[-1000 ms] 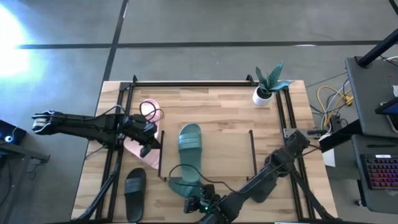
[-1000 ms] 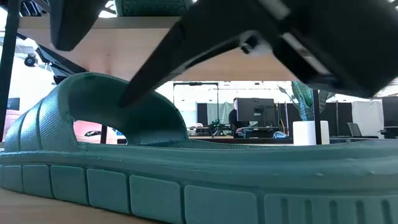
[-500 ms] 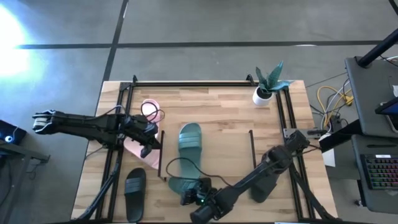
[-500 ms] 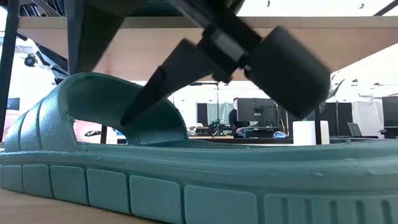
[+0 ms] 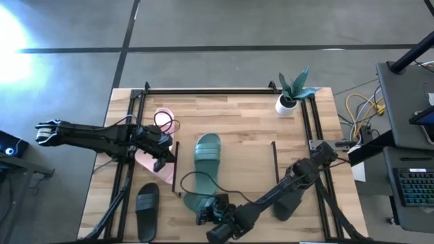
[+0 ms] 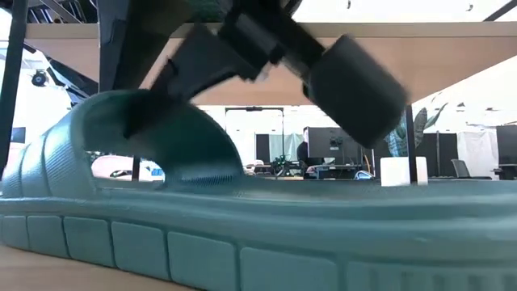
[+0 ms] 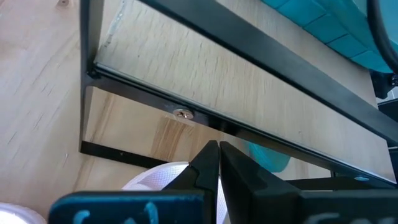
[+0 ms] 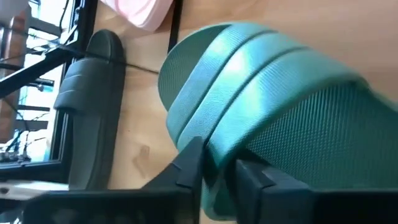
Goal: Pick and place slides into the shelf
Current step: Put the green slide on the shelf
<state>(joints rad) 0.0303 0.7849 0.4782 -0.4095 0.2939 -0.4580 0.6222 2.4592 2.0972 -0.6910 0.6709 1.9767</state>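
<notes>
One teal slide [image 5: 207, 154] lies on the shelf's light-wood board [image 5: 244, 166], between the black end frames. A second teal slide [image 5: 195, 201] rests sole-down on the table near its front edge, with my right gripper [image 5: 207, 211] shut on its strap. A pale pink slide [image 5: 150, 163] lies left of the shelf, and a black slide [image 5: 147, 202] lies nearer the front. My left gripper [image 5: 161, 160] is shut over the pink slide, beside the shelf's left end frame [image 7: 186, 102]. I cannot tell whether it touches the pink slide. My right gripper pinches the edge of the teal slide's strap [image 8: 225, 144] between its two fingers, one finger [image 8: 251, 174] on the strap's ribbed inner face and the other [image 8: 188, 163] on its outer face. The fingers slant down from the table's near right. The slide's sole [image 6: 242, 250] lies on the table.
A small potted plant [image 5: 290, 93] stands at the far right corner of the table. Black frame rails [image 5: 210, 90] run along the table's far and side edges. Cables [image 5: 363, 108] and a keyboard [image 5: 413, 186] lie off the table's right side.
My right gripper has moved a little toward the table's left along the near edge and has shut on the teal slide's strap, one finger having first slid under the strap. The slide stays on the table.
</notes>
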